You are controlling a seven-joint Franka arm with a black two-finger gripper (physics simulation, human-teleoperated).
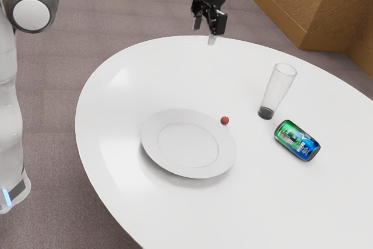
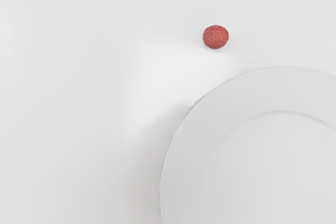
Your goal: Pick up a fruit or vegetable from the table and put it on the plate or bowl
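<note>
Red fruit just beside plate; gripper hovers well apart.

On the table, the small fruit lies just beside the plate toward the exterior view's right, the glass stands farther right, and the can lies on its side before the glass.

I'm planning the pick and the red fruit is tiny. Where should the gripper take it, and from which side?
Take the red fruit across its widest middle, coming straight down from above. It is small, roundish and low on the table, so a side approach would likely scrape the top. It lies just clear of the plate, so close the jaws along that rim.
</note>
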